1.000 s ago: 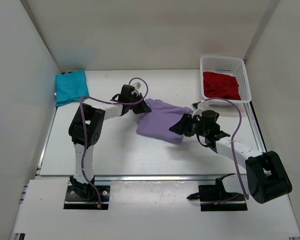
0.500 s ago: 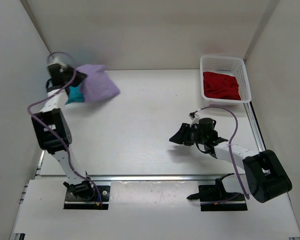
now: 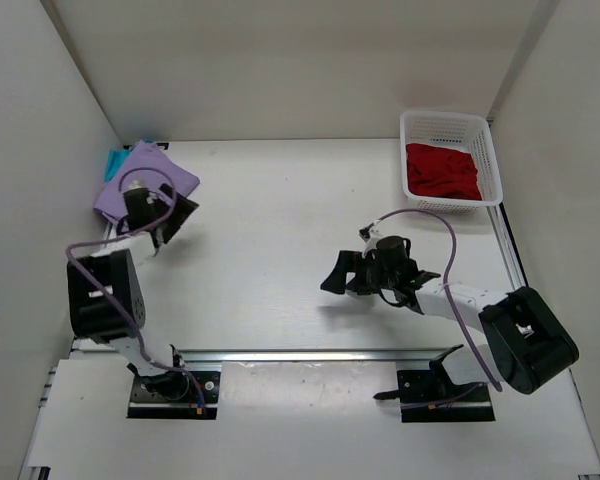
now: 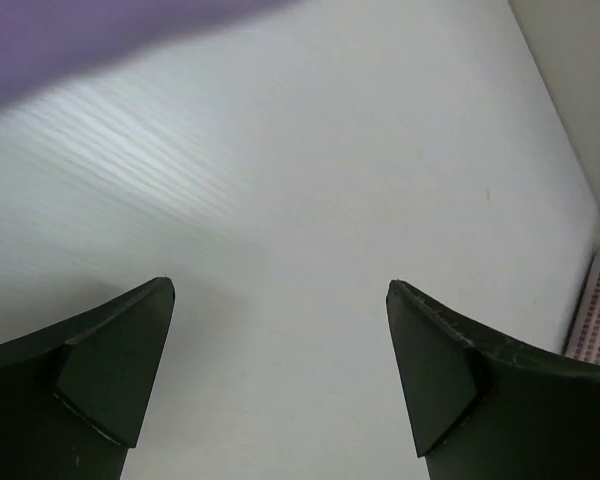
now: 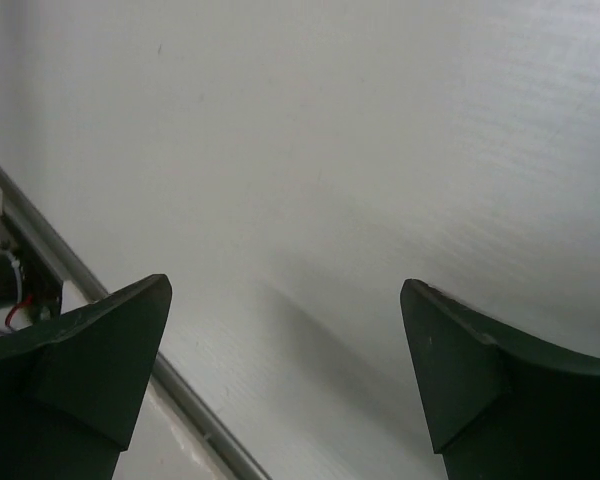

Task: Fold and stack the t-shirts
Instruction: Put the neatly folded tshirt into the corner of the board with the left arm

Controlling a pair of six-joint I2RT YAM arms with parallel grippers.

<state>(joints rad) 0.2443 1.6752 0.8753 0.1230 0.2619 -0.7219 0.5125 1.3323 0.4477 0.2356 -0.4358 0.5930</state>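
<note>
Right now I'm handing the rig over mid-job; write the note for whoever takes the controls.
Left end effector: open, empty, just beside the stack at the far left corner.
Right end effector: open, empty, over bare table at centre right.
Lavender t-shirt: folded, lying on top of the teal t-shirt, of which only a corner shows.
Red t-shirt: bunched in the white basket at far right, untouched.
Done: two shirts stacked.
Left: take the red shirt out, fold it, put it on the stack.
</note>
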